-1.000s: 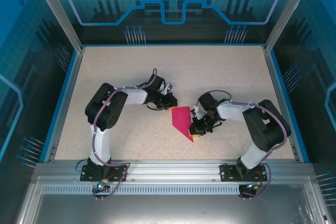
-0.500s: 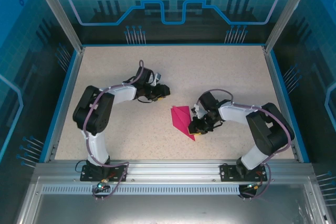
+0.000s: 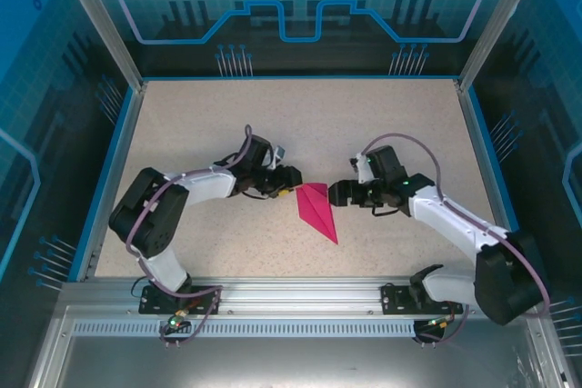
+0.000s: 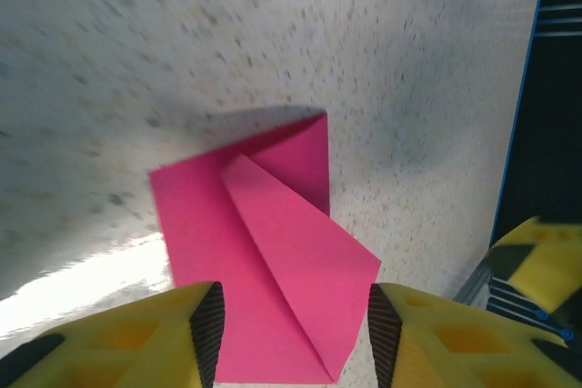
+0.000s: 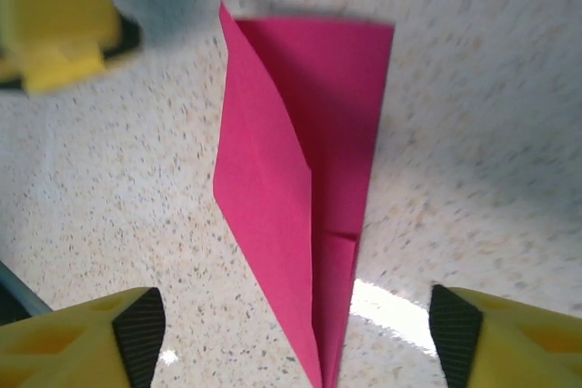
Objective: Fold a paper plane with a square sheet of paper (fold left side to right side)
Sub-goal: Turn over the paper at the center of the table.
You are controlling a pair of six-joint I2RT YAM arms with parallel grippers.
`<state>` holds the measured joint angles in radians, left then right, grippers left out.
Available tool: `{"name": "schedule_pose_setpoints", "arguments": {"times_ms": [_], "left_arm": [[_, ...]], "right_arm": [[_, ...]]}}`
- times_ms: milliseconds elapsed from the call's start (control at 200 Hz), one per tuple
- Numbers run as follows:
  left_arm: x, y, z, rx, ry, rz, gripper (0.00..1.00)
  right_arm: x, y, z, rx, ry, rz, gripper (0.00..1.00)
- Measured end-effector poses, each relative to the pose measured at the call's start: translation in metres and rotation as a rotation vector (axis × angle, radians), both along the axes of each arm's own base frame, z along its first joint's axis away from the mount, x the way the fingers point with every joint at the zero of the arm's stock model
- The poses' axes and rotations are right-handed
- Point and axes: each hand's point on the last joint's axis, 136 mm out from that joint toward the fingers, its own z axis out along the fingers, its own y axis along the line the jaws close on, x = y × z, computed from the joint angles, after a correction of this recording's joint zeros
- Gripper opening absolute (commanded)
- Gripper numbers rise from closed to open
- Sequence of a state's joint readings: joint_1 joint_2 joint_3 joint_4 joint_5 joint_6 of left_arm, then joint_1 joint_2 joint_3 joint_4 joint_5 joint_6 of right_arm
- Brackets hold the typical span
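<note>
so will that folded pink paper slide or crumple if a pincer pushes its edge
Probably floppy: the pink paper is thin, and one flap looks slightly raised along its crease, so an edge push may buckle it. It is likely very light, so on the flat speckled table it could slide or skitter instead of staying put.

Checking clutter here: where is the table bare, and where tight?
Bare: far half of the table beyond the arms, and the near strip between the bases. Crowded: the middle, where left gripper and right gripper flank the pink paper.
</note>
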<state>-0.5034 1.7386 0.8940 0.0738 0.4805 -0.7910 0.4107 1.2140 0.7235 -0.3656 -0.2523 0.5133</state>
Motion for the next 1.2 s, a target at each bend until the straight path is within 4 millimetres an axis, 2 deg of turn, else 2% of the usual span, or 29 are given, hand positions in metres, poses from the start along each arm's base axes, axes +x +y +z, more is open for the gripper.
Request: {"name": "schedule_pose_setpoints", "arguments": {"times_ms": [80, 280, 490, 690, 875, 1020, 1100, 1200], "left_arm": [[-0.008, -0.011, -0.011, 0.001, 0.031, -0.017, 0.47], [-0.013, -0.021, -0.035, 0.023, 0.091, -0.029, 0.46], [-0.007, -0.034, -0.033, 0.012, 0.079, -0.045, 0.4], [-0.003, -0.039, -0.031, -0.001, 0.078, -0.043, 0.25], [0.004, -0.045, -0.023, -0.025, 0.052, -0.046, 0.1], [0.007, -0.046, -0.013, -0.033, 0.018, -0.058, 0.06], [0.008, -0.045, 0.002, -0.044, -0.011, -0.06, 0.05], [0.015, -0.04, 0.036, -0.074, -0.085, -0.057, 0.04]], "right_arm": [[0.004, -0.01, 0.009, 0.027, -0.053, -0.042, 0.99], [0.001, -0.029, 0.013, 0.082, -0.13, -0.126, 0.99], [-0.006, -0.038, 0.032, 0.145, -0.286, -0.158, 0.99], [-0.009, -0.051, 0.057, 0.162, -0.431, -0.211, 0.99], [-0.012, -0.064, 0.065, 0.167, -0.469, -0.275, 0.99], [-0.012, -0.069, 0.055, 0.17, -0.416, -0.285, 0.99], [-0.01, -0.07, 0.047, 0.194, -0.364, -0.276, 0.99], [-0.008, -0.066, 0.037, 0.253, -0.285, -0.246, 0.99]]}}
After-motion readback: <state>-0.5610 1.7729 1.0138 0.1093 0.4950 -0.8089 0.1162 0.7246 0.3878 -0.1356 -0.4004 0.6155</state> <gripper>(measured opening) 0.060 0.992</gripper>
